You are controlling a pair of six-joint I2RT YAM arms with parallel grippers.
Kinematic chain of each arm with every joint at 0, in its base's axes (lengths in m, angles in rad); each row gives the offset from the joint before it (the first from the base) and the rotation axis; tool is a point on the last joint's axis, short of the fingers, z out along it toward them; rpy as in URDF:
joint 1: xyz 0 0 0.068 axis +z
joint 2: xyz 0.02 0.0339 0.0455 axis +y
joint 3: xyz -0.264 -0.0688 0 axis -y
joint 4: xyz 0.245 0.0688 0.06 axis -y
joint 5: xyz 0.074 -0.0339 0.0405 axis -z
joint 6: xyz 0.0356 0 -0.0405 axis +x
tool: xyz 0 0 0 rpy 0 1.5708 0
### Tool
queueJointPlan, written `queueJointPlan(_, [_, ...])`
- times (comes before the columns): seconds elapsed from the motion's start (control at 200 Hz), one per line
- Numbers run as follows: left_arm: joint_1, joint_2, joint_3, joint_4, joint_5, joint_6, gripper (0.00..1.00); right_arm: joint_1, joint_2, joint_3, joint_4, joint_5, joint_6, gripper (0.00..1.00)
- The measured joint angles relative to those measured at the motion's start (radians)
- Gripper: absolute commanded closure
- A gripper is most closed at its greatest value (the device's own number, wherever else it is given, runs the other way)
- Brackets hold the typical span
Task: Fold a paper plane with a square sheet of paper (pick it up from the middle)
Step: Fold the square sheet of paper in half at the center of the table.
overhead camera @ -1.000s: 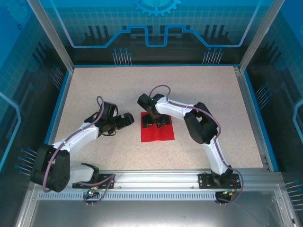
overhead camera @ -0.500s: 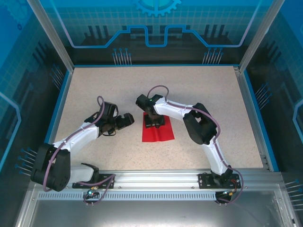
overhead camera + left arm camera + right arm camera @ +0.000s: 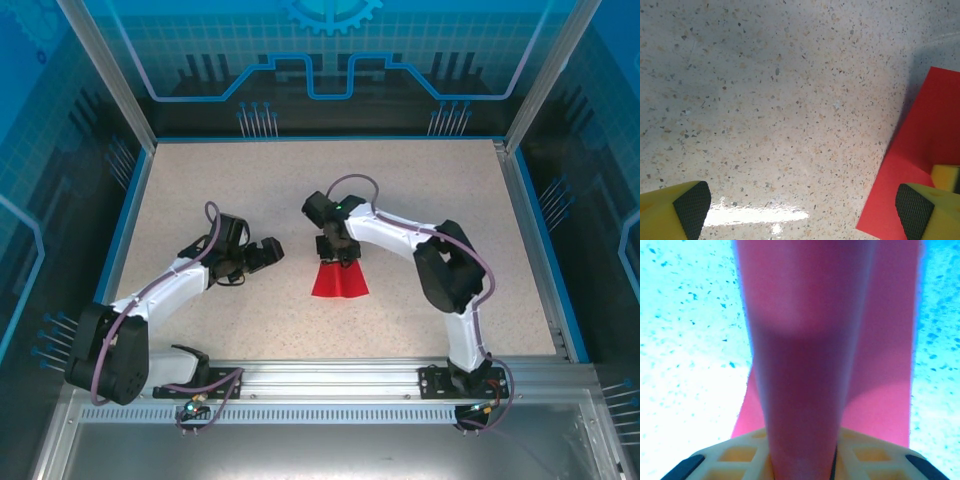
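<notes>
The square sheet of paper [image 3: 340,283] is bright red and pinched up into a fan shape, narrow at the top and spread at the bottom, near the table's middle. My right gripper [image 3: 335,252] is shut on its raised middle ridge. In the right wrist view the red ridge [image 3: 810,355] runs up from between the yellow fingers [image 3: 730,460] of that gripper [image 3: 805,467]. My left gripper [image 3: 268,255] hovers just left of the sheet, open and holding nothing. The left wrist view has its pads [image 3: 690,206] wide apart over bare table, with the sheet's left edge [image 3: 927,145] at the right.
The speckled tabletop [image 3: 420,190] is bordered by a blue rim [image 3: 128,215] and glass walls. An aluminium rail [image 3: 320,378] carrying both arm bases runs along the near edge. Open surface lies behind and to both sides of the sheet.
My right gripper has closed on the middle of the flat sheet, bunching it into a narrow fan, and risen slightly. The left arm has not moved.
</notes>
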Motion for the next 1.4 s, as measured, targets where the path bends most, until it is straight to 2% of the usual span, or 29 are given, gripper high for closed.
queueJointPlan(0.16, [0.0, 0.0, 0.002, -0.002, 0.001, 0.0, 0.01, -0.031, -0.125, -0.092, 0.09, -0.092, 0.004, 0.69])
queueJointPlan(0.305, [0.0, 0.0, 0.013, -0.005, 0.018, -0.001, 0.02, -0.061, -0.255, -0.225, 0.247, -0.249, 0.032, 0.66])
queueJointPlan(0.435, [0.0, 0.0, 0.022, -0.006, 0.048, -0.003, 0.01, -0.127, -0.341, -0.346, 0.394, -0.391, 0.065, 0.64])
queueJointPlan(0.59, [0.0, 0.0, 0.023, -0.001, 0.095, -0.013, 0.02, -0.212, -0.356, -0.484, 0.563, -0.535, 0.105, 0.62])
queueJointPlan(0.755, [-0.006, 0.009, 0.039, 0.013, 0.148, -0.031, 0.01, -0.267, -0.313, -0.587, 0.682, -0.636, 0.132, 0.61])
queueJointPlan(0.99, [-0.088, 0.06, 0.101, 0.031, 0.173, -0.034, 0.01, -0.328, -0.243, -0.61, 0.711, -0.665, 0.102, 0.53])
queueJointPlan(1.15, [-0.142, 0.113, 0.116, 0.053, 0.18, -0.062, 0.01, -0.343, -0.246, -0.613, 0.673, -0.655, 0.05, 0.42])
queueJointPlan(1.401, [-0.175, 0.176, 0.163, 0.066, 0.188, -0.084, 0.02, -0.344, -0.296, -0.621, 0.584, -0.607, -0.022, 0.36])
